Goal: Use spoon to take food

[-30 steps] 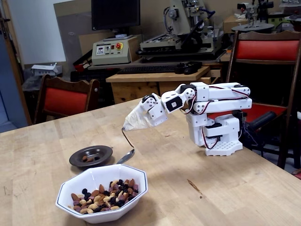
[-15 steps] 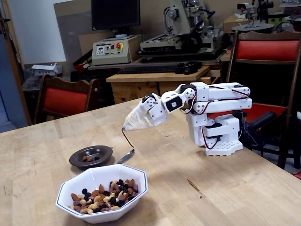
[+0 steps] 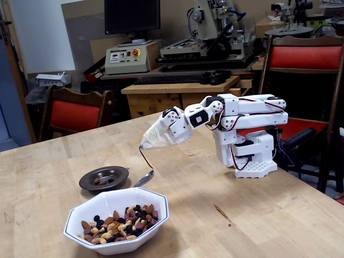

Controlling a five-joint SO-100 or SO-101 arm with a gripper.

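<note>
At frame centre, the hand [image 3: 153, 141] is clamped on the taped top of the spoon [image 3: 144, 179], whose bowl hangs between a dark dish [image 3: 104, 178] and the white bowl [image 3: 102, 207] of food [image 3: 119, 223] at lower left.

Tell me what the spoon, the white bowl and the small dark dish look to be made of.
Spoon: polished metal bowl, going by its bright glint; thin dark handle, top wrapped in off-white tape.
White bowl: likely glazed ceramic, smooth and glossy, though plastic is possible.
Dark dish: shiny dark brown, maybe glazed ceramic or metal; unclear.

White arm [image 3: 247, 115] outstretched, claw [image 3: 153, 140] tape-wrapped
</note>
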